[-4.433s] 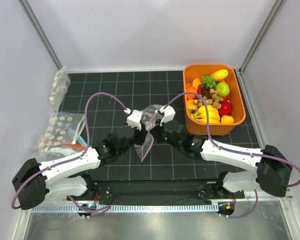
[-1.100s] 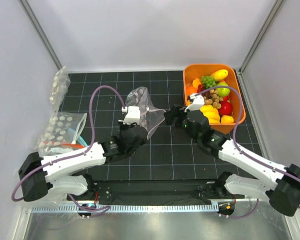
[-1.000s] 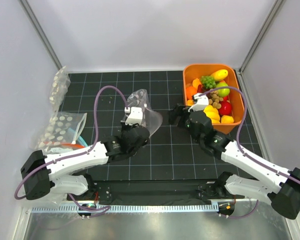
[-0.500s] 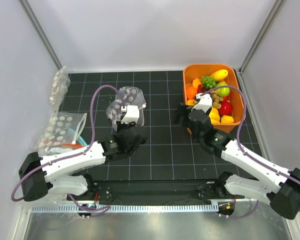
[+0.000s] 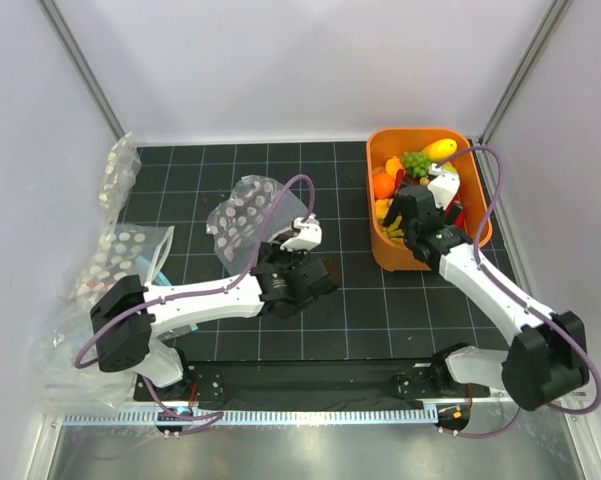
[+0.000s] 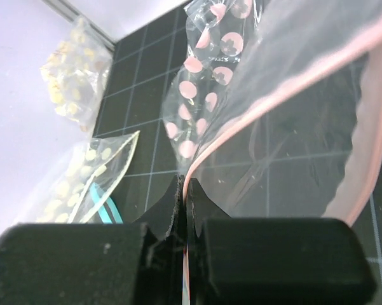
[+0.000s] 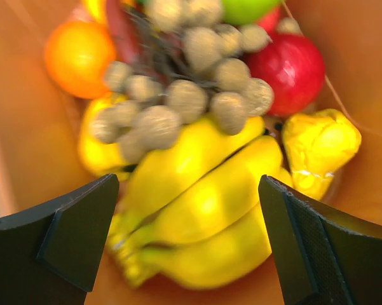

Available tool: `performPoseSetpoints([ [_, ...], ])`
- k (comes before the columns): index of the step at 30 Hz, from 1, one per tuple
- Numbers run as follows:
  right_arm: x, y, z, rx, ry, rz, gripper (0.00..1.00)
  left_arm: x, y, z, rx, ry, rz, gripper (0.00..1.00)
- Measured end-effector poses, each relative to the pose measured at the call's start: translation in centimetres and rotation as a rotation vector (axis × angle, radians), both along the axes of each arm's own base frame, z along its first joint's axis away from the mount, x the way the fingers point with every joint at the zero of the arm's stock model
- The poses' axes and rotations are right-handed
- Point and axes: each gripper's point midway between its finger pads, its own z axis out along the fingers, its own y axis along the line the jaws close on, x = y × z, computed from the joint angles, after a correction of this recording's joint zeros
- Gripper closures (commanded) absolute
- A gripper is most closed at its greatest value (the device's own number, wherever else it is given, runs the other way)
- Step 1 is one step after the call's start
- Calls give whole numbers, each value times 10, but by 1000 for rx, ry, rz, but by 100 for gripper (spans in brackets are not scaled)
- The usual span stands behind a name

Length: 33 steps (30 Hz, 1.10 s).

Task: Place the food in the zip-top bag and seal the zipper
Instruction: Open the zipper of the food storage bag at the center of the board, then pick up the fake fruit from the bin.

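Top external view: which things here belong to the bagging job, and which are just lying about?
Job in hand:
- zip-top bag, pinched at its zipper by the shut left gripper
- food heaped in the orange tub
- right gripper, open above the food

Lying about:
- dotted bag with blue trim at the mat's left edge
- small bag behind it
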Motion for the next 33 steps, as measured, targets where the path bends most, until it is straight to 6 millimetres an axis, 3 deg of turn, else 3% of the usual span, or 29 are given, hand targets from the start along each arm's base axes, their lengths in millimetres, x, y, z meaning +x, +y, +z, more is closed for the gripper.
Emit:
performPoseSetpoints([
  [3,7,-18,-30,21,91,-46,1,-1,-6,-11,14,51,-30,100],
  [4,11,-21,-34,32,98,-50,5,-1,-9,-15,13,71,-45,100],
  [5,17,-22,-36,46,97,-55,16,-2,-12,-18,7,94,-62,100],
  [6,22,-24,-36,55,94,-60,54,-2,-14,-20,5,107,-74,100],
  [8,41,-20,-25,112,35,-46,98,-2,-21,-27,-15,145,-103,100],
  [13,43,-24,-24,152,31,-41,99,-2,-28,-35,-76,206,-151,99],
  [17,18,-23,-10,177,12,-3,99,-7,-29,-32,-158,242,-202,99],
  [22,-14,-17,35,236,-134,80,99,-9,-34,-26,-252,264,-246,100],
  [23,-19,-15,43,245,-163,95,97,-9,-34,-26,-261,268,-249,100],
  [25,-25,-15,55,258,-205,108,39,-7,-35,-28,-278,279,-252,100],
  [27,-27,-16,58,258,-219,108,0,-6,-34,-30,-283,291,-252,100],
  [29,-25,-17,56,252,-215,100,0,-6,-33,-32,-285,296,-251,100],
  [33,-7,-15,27,238,-110,71,0,-6,-33,-32,-288,300,-252,100],
])
